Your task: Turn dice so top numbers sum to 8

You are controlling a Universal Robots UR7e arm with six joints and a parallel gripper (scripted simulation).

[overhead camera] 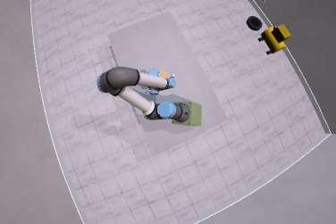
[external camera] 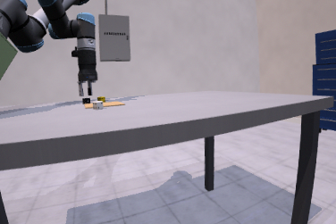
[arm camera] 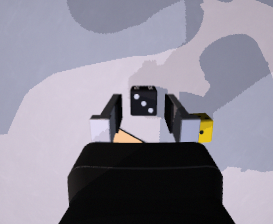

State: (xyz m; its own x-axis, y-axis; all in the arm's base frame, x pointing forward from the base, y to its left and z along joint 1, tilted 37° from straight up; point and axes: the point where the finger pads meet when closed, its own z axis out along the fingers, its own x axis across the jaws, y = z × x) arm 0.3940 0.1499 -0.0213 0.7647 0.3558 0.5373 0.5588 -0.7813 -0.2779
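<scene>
My gripper (external camera: 85, 92) (arm camera: 143, 106) points down, open and empty, above the black die (external camera: 86, 101) (arm camera: 143, 102). In the wrist view this die shows between the fingers, three white pips on the face toward the camera. It lies on the table off the orange mat (external camera: 117, 104) (arm camera: 125, 137) (overhead camera: 163, 74). The yellow die (external camera: 101, 99) (arm camera: 206, 131) is partly behind the right finger in the wrist view, with one pip visible on its larger face; it seems to lie off the mat. The white die (external camera: 97, 105) (overhead camera: 173, 75) seems to lie beside the mat's near edge; its top number is unreadable.
The grey table (external camera: 201, 111) (overhead camera: 165, 30) carries everything, with its front edge nearest the exterior camera. The arm stands on a green base (overhead camera: 195, 114) and hides part of the dice area in the top view. Shadows cross the table around the dice.
</scene>
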